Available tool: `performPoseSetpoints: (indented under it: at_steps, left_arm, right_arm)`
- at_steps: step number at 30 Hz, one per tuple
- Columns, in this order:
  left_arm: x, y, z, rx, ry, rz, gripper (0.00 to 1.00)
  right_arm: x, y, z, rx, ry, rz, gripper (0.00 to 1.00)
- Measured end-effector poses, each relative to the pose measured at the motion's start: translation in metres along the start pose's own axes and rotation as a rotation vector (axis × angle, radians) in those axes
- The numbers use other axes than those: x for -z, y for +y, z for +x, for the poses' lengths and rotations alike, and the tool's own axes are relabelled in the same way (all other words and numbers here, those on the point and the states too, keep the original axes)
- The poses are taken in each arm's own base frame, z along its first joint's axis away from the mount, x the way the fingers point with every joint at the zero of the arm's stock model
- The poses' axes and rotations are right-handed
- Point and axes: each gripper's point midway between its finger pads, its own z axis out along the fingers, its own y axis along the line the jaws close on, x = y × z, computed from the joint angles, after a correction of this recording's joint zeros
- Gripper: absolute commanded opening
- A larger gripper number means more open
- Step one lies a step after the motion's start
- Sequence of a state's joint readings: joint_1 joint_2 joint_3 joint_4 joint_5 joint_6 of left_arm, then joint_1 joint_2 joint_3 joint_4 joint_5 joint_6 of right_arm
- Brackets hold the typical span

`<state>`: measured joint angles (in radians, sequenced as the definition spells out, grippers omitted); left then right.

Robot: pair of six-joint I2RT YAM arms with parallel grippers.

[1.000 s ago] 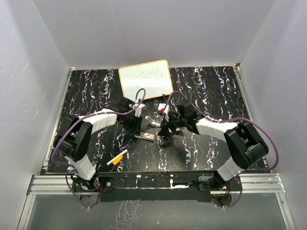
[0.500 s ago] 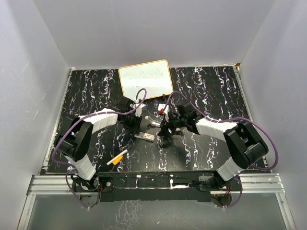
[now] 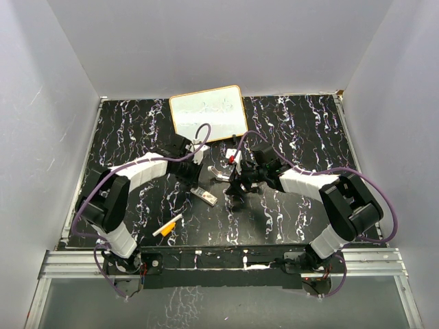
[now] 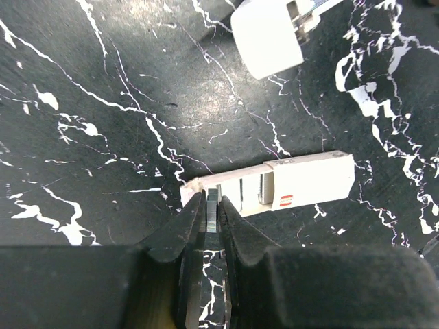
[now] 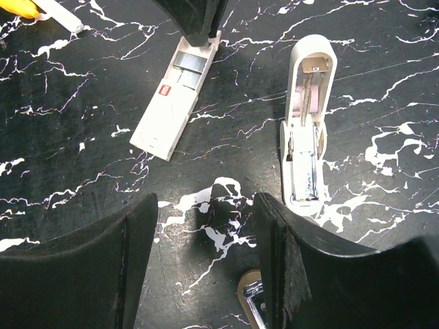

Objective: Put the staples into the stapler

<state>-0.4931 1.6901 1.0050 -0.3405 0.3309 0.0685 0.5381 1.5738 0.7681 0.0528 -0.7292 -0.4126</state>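
Note:
The staples pack (image 4: pixel 302 184) is a flat white box lying on the black marbled table, open at its left end. My left gripper (image 4: pixel 212 204) is shut on a grey strip of staples (image 4: pixel 212 200) that sticks out of that open end. The white stapler (image 5: pixel 306 130) lies opened up, with its spring and metal channel showing, right of the staples pack (image 5: pixel 171 103). One end of the stapler (image 4: pixel 267 34) shows beyond the pack in the left wrist view. My right gripper (image 5: pixel 206 205) hovers open above the table near the stapler's end, holding nothing. From above, the left gripper (image 3: pixel 197 185) touches the pack (image 3: pixel 206 197).
A small whiteboard (image 3: pixel 208 113) lies at the back of the table. A white pen (image 3: pixel 168 226) and an orange object lie at the front left. A beige and metal piece (image 5: pixel 250 298) shows beside my right fingers. Grey walls enclose the table on three sides.
My left gripper's jaws have narrowed onto the staple strip. The pack has swung slightly, from level to slanted, in the top view. The right arm has stayed put.

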Motion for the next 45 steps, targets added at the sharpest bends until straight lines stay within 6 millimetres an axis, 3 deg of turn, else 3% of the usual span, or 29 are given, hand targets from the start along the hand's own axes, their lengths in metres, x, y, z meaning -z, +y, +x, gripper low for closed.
performPoseSetpoints:
  at_steps: [6, 15, 33, 39, 45]
  left_arm:
    - [0.01, -0.003, -0.012, -0.034, -0.039, 0.002, 0.12]
    - [0.01, -0.011, -0.01, -0.063, -0.039, 0.055, 0.12]
    - [0.012, -0.026, 0.022, -0.146, 0.021, 0.161, 0.14]
    - [0.008, -0.025, 0.039, -0.161, 0.054, 0.166, 0.25]
    - [0.007, -0.024, 0.042, -0.172, 0.061, 0.169, 0.28]
  right_arm:
    - [0.0, 0.0, 0.0, 0.0, 0.0, 0.0, 0.61]
    - [0.0, 0.0, 0.0, 0.001, 0.0, 0.001, 0.61]
    - [0.0, -0.004, 0.003, 0.0, 0.011, 0.017, 0.62]
    - [0.0, -0.004, 0.003, 0.0, 0.013, 0.021, 0.62]
    - [-0.001, -0.004, 0.007, -0.006, 0.02, 0.018, 0.62]
